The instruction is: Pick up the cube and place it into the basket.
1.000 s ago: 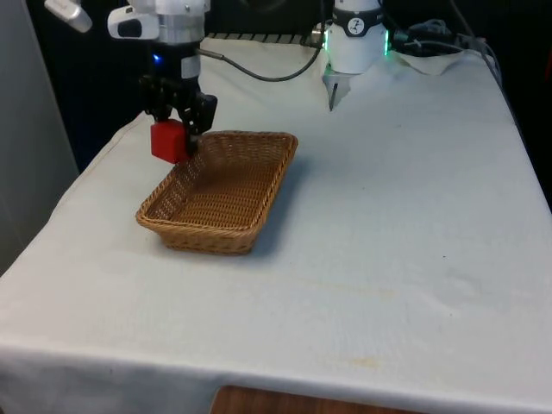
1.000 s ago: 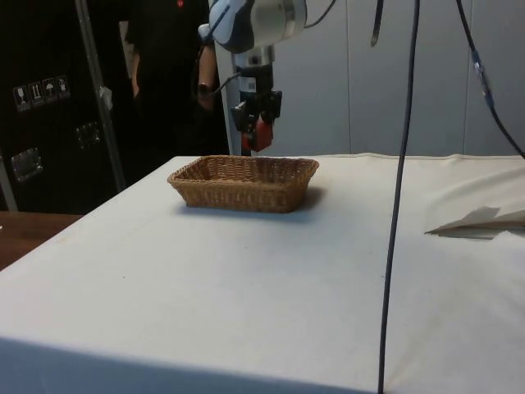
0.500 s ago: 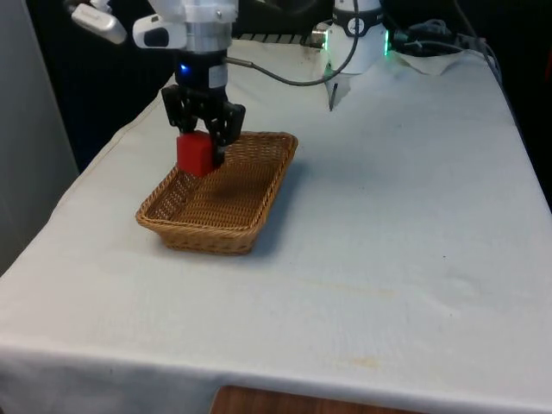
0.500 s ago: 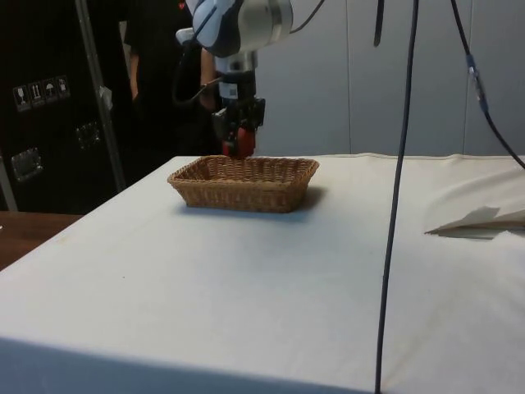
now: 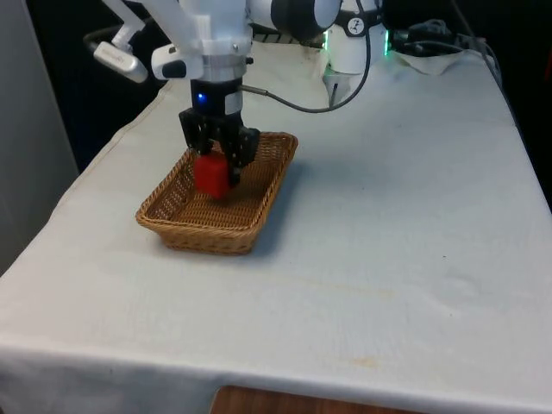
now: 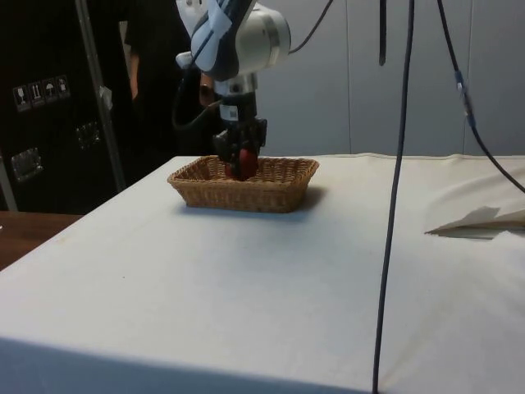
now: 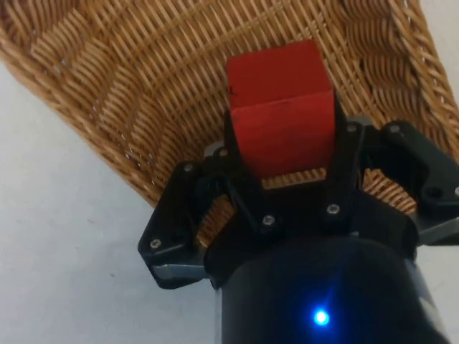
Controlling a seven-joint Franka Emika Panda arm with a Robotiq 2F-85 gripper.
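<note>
While the end effector (image 5: 217,164) is gripping the red cube (image 5: 210,175) between its two black fingers, the cube is hanging inside the outline of the wicker basket (image 5: 263,200), in the left-centre of the front frame. From the side camera, the end effector (image 6: 239,158) is sitting low enough that the cube (image 6: 244,160) is partly dipping below the near rim of the basket (image 6: 271,195), in the upper-left-centre of that frame. From the wrist camera, the cube (image 7: 280,115) is sitting clamped on two opposite faces, with the woven floor of the basket (image 7: 129,86) lying directly beyond it; whether the cube is touching that floor cannot be told. As for progress, the pick-up is judged complete, and the carry is judged complete as well, since the cube is positioned over the interior and not over a rim. Remaining work is judged to be lowering the cube the rest of the way if needed, parting the fingers to release it, and lifting clear of the basket. The worktop (image 5: 405,241) is carrying the basket near its left edge in the front frame.
</note>
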